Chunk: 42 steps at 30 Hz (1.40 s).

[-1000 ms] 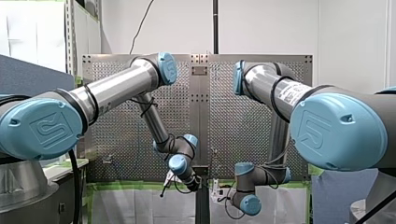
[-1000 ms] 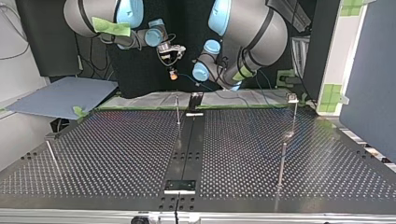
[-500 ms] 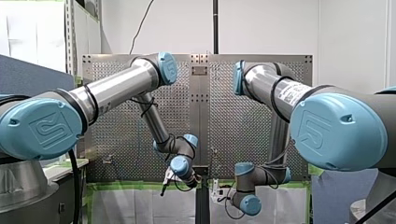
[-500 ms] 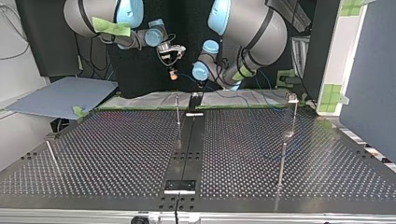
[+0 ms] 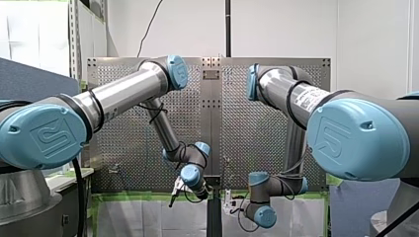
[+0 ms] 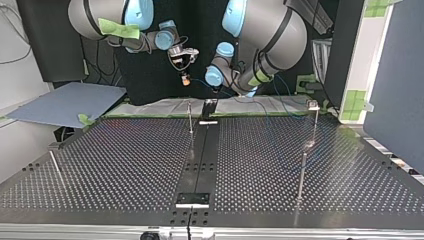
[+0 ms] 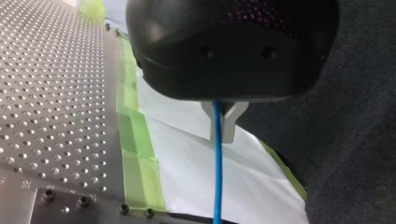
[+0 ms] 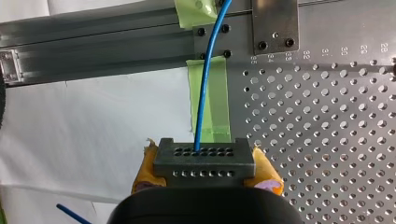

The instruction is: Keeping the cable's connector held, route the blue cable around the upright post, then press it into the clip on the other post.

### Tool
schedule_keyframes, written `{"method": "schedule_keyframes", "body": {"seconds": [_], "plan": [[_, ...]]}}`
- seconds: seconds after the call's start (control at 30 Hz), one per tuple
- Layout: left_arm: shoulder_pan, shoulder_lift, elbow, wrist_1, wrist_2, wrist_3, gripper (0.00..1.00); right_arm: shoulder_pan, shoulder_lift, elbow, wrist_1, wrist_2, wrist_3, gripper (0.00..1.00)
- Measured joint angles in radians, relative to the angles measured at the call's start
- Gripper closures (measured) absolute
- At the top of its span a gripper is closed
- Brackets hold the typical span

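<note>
Right wrist view: the right gripper [image 8: 205, 162] clamps its yellow pads [image 8: 267, 171] on a dark grey connector [image 8: 204, 156], from whose holed face the blue cable [image 8: 205, 93] runs ahead over a strip of green tape [image 8: 217, 105] at the edge of the perforated table [image 8: 336, 140]; in the left wrist view the left gripper [image 7: 220, 133] pinches the same cable between its light grey fingers [image 7: 229, 127], above white sheeting [image 7: 196, 158]; in the top view both grippers hang past the table's far edge, where a slim upright post [image 6: 190, 117] stands.

My right gripper [image 8: 205, 169] clamps the connector [image 8: 204, 158] between yellow fingers [image 8: 267, 174] — blue cable [image 8: 205, 84] runs ahead over green tape [image 8: 219, 105].
</note>
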Motion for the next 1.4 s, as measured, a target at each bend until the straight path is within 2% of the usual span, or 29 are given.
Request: {"method": "schedule_keyframes", "body": {"seconds": [0.17, 0.3, 0.43, 0.6, 0.97, 1.2, 1.4], "plan": [[-0.010, 0.021, 0.000, -0.017, -0.039, -0.003, 0.99, -0.003, 0.000, 0.002, 0.006, 0.000, -0.023, 1.00], [-0.027, 0.050, 0.000, -0.020, -0.062, -0.023, 0.99, -0.007, -0.005, 0.011, 0.010, -0.002, -0.030, 1.00], [-0.045, 0.063, 0.000, -0.022, -0.079, -0.050, 0.99, -0.011, -0.034, 0.033, 0.007, -0.006, -0.032, 1.00], [-0.061, 0.068, -0.011, -0.019, -0.103, -0.058, 0.99, -0.014, -0.074, 0.052, 0.012, -0.007, -0.032, 1.00], [-0.084, 0.124, -0.092, 0.035, -0.117, -0.073, 0.99, -0.021, -0.117, 0.086, 0.010, -0.005, -0.032, 1.00], [-0.108, 0.144, -0.101, 0.041, -0.135, -0.075, 0.99, -0.030, -0.159, 0.132, -0.008, 0.001, -0.032, 1.00], [-0.129, 0.148, -0.101, 0.042, -0.155, -0.081, 0.99, -0.036, -0.207, 0.161, -0.006, 0.008, -0.032, 1.00]]}}
